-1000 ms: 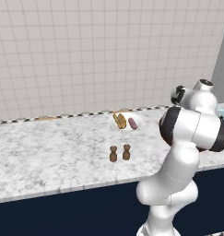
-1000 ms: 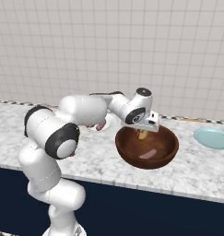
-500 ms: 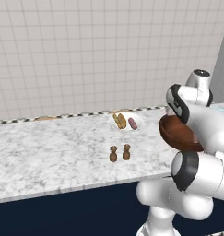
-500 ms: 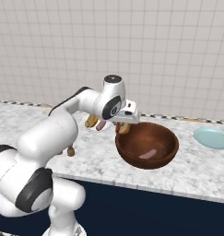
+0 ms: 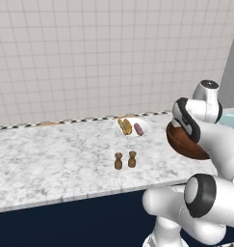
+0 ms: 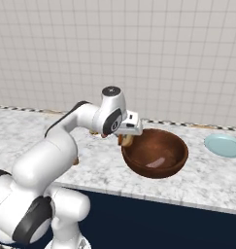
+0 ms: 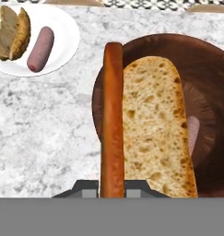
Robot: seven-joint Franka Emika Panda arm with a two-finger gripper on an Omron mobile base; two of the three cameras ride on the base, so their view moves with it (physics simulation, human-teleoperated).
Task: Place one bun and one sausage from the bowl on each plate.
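With fingers (image 6: 126,140) clamping a bun (image 7: 155,124), arm reaches beside bowl (image 6: 156,168).

- Marble counter (image 5: 51,164): under the gripper (image 7: 112,186), running off to both sides of it.
- Two small brown shakers (image 5: 125,160): upright, just beside each other, well left of the gripper and nearer the counter's front edge.
- Checkered strip (image 5: 22,125): along the counter's back edge, beyond the gripper.
- Pale tiled wall (image 5: 89,58): behind it, rising above.
- Dark blue cabinet front (image 5: 65,222): below the counter edge, lower than the gripper.
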